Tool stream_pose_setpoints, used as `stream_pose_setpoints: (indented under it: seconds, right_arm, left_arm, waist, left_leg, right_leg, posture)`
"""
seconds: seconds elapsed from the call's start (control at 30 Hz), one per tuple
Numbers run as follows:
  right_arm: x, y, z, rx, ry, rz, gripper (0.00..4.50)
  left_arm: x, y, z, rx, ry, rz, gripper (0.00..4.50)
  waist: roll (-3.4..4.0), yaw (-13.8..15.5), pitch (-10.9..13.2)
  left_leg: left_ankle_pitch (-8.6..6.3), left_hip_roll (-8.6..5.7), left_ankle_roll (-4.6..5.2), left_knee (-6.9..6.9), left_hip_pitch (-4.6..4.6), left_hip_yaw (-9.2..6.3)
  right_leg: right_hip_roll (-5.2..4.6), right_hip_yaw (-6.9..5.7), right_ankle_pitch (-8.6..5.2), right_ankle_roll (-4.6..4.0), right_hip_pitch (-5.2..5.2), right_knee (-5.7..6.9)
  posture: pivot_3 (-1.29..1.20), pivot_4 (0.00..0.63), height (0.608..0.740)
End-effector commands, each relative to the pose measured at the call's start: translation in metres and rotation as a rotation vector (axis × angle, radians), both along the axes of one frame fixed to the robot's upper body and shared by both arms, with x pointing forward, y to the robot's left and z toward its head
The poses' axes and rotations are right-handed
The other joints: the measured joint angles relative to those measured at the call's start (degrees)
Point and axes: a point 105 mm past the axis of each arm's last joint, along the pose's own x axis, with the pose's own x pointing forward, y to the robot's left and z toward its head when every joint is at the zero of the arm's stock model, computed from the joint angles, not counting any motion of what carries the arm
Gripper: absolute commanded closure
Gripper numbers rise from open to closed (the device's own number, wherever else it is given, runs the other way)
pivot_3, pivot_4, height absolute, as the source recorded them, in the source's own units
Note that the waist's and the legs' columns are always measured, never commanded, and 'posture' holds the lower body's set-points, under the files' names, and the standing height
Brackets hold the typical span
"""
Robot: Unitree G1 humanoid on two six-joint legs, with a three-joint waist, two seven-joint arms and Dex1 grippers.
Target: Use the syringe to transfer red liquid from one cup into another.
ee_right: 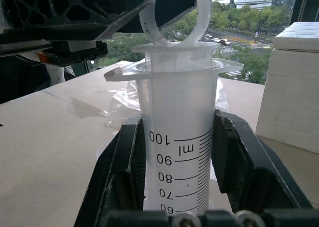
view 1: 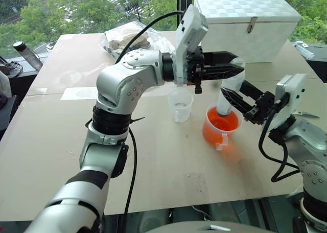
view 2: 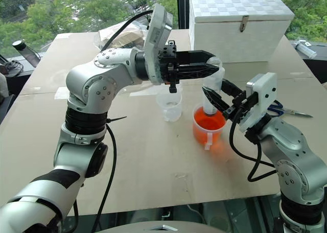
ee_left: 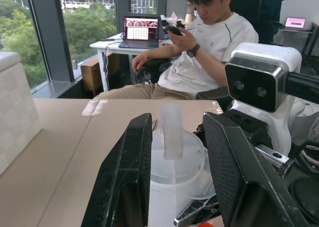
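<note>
The clear syringe (view 1: 228,90) stands upright with its tip down in the wider handled cup (view 1: 215,137), which holds the red liquid (view 1: 232,122). My right gripper (view 2: 208,93) is shut on the syringe barrel (ee_right: 179,137) just under its flange. My left gripper (view 2: 215,68) reaches in level from the left at the plunger ring. Its fingers (ee_left: 127,167) stand on either side of the ring (ee_left: 172,130), with a gap on each side. The small handleless cup (view 1: 180,104) sits just left of the handled cup and looks empty.
A white box (view 1: 245,21) stands at the back of the table and a plastic bag (view 1: 125,39) at the back left. Blue-handled scissors (view 2: 286,110) lie to the right. A bottle (view 1: 28,54) is far left. A seated person (ee_left: 209,38) is beyond the table.
</note>
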Motion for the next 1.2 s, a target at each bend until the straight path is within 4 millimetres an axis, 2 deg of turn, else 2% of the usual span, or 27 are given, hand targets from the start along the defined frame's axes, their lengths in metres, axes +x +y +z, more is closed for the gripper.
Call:
stream_pose_setpoints:
  seconds: [0.03, 0.1, 0.17, 0.63, 0.97, 1.2]
  right_arm:
    - [-0.005, 0.002, 0.008, -0.002, -0.054, 0.003, 3.08]
    - [-0.005, 0.002, 0.008, -0.003, -0.053, 0.002, 3.08]
    - [-0.006, 0.002, 0.007, -0.003, -0.052, 0.002, 3.08]
    - [-0.006, 0.003, -0.008, -0.011, -0.011, 0.002, 3.08]
    - [-0.004, 0.002, -0.016, -0.013, 0.011, 0.0, 3.08]
    - [-0.003, 0.002, -0.018, -0.015, 0.018, 0.001, 3.08]
  left_arm:
    - [-0.007, -0.003, 0.005, 0.023, -0.037, -0.028, 3.16]
    - [-0.007, -0.004, 0.004, 0.026, -0.037, -0.027, 3.7]
    - [-0.005, -0.004, 0.004, 0.03, -0.04, -0.019, 4.49]
    - [0.003, -0.004, 0.027, -0.033, -0.106, 0.06, 4.49]
    - [-0.007, -0.005, 0.048, -0.091, -0.152, 0.042, 4.49]
    - [-0.01, -0.004, 0.052, -0.101, -0.162, 0.04, 4.49]
  waist:
    - [0.0, 0.0, 0.0]
    - [0.0, 0.0, 0.0]
    - [0.0, 0.0, 0.0]
    - [0.0, 0.0, 0.0]
    - [0.0, 0.0, 0.0]
    - [0.0, 0.0, 0.0]
  left_leg:
    - [0.0, 0.0, 0.0, 0.0, 0.0, 0.0]
    - [0.0, 0.0, 0.0, 0.0, 0.0, 0.0]
    - [0.0, 0.0, 0.0, 0.0, 0.0, 0.0]
    - [0.0, 0.0, 0.0, 0.0, 0.0, 0.0]
    - [0.0, 0.0, 0.0, 0.0, 0.0, 0.0]
    - [0.0, 0.0, 0.0, 0.0, 0.0, 0.0]
  right_leg:
    - [0.0, 0.0, 0.0, 0.0, 0.0, 0.0]
    - [0.0, 0.0, 0.0, 0.0, 0.0, 0.0]
    - [0.0, 0.0, 0.0, 0.0, 0.0, 0.0]
    - [0.01, 0.0, 0.0, 0.0, 0.0, 0.0]
    - [0.0, 0.0, 0.0, 0.0, 0.0, 0.0]
    - [0.0, 0.01, 0.0, 0.0, 0.0, 0.0]
  posture:
    - [0.0, 0.15, 0.74]
    - [0.0, 0.15, 0.74]
    - [0.0, 0.15, 0.74]
    - [0.0, 0.15, 0.74]
    - [0.0, 0.15, 0.74]
    - [0.0, 0.15, 0.74]
